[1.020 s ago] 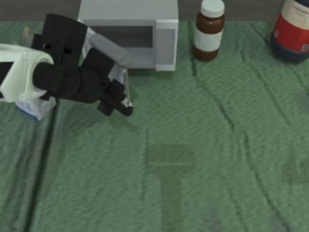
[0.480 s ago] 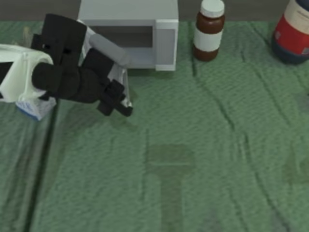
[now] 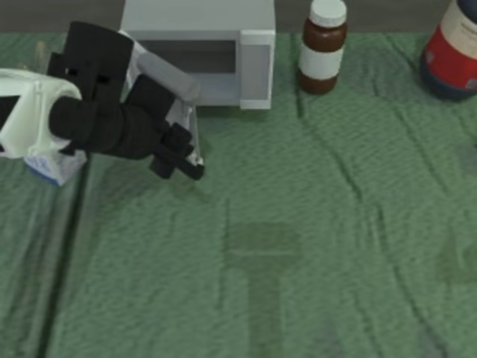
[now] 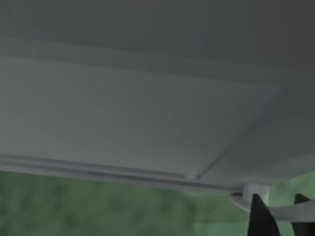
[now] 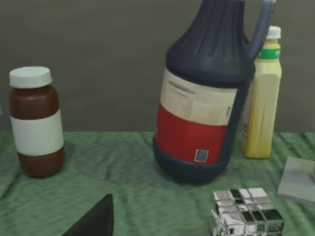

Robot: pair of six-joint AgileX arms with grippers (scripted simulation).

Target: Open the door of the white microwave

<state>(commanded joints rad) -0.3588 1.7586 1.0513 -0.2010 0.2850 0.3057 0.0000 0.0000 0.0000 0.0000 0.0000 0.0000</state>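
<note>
White microwave [image 3: 200,37] at the worktop's far edge, door [image 3: 181,119] swung out toward the near edge, left gripper [image 3: 185,155] clamped on its free end

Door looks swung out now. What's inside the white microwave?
The top view shows only a dark, bare-looking cavity in the white microwave. Its left part is covered by the left gripper arm and the door.

Table cover [image 3: 335,246]: green cloth, matt, wrinkled, coarse weave. Microwave [image 3: 197,16]: smooth matt shell, plastic-like, white-grey. Brown jar [image 5: 37,125]: glossy, with matt white cap and paper label. Dark jug [image 5: 209,93]: glossy plastic, paper label. Yellow bottle [image 5: 261,98]: smooth plastic. Cube [image 5: 246,211]: mirror-bright, metallic facets.
</note>
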